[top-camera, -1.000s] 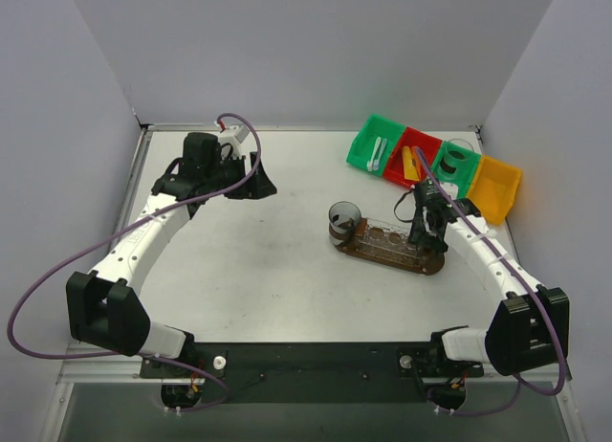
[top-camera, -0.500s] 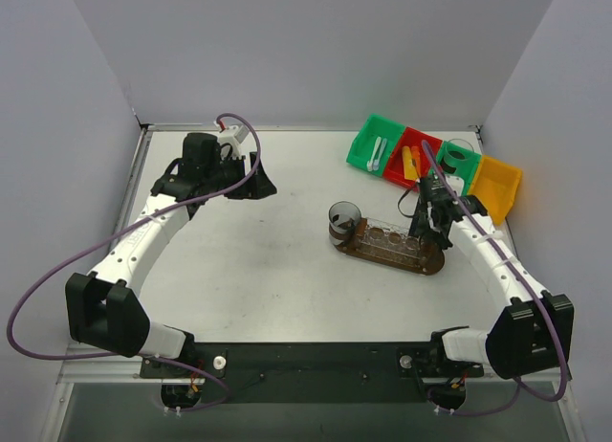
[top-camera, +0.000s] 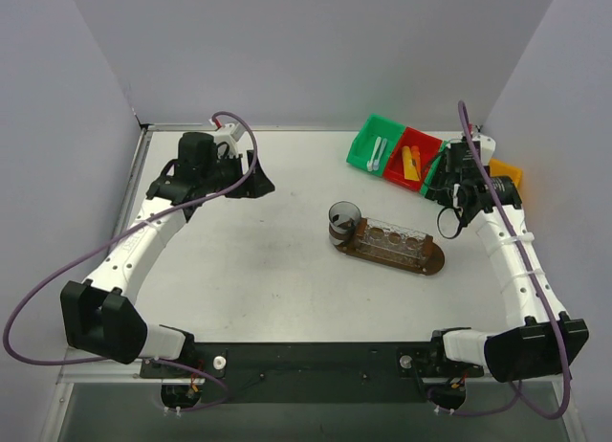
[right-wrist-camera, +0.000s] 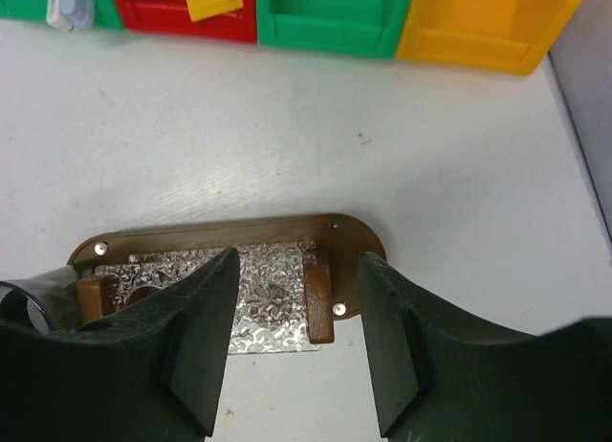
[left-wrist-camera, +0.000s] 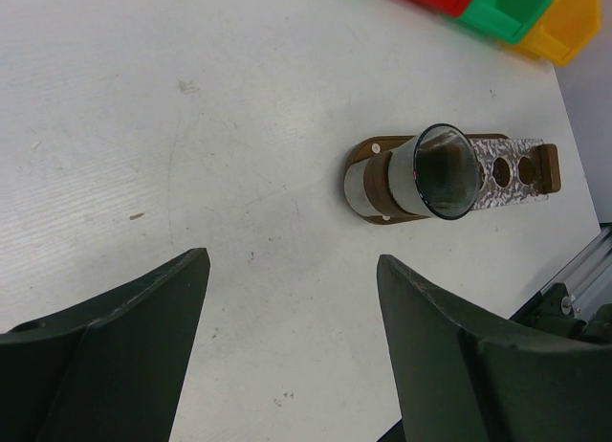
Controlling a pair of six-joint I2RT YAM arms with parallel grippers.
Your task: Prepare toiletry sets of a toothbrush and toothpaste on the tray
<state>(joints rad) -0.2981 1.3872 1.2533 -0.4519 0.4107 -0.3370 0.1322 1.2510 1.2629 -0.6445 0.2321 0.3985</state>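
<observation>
Presently: tray (right-wrist-camera: 220,236), dark wood, lower centre of the right wrist view, its rounded end showing between the spread, empty fingers of the right gripper (right-wrist-camera: 298,270). Left gripper (left-wrist-camera: 292,270) likewise spread, empty, tray beyond at right.

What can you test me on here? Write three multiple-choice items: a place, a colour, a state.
1. Where does the cup stand? A) on the tray's end B) in the red bin C) beside the left arm's base
2. What colour is the bin at the row's right end? A) red B) blue C) yellow
3. How is the right gripper? A) open, empty B) shut on a tube C) shut on the cup
1 A: base on the brown wood. 2 C: yellow ends the row. 3 A: nothing between parted fingers.
</observation>
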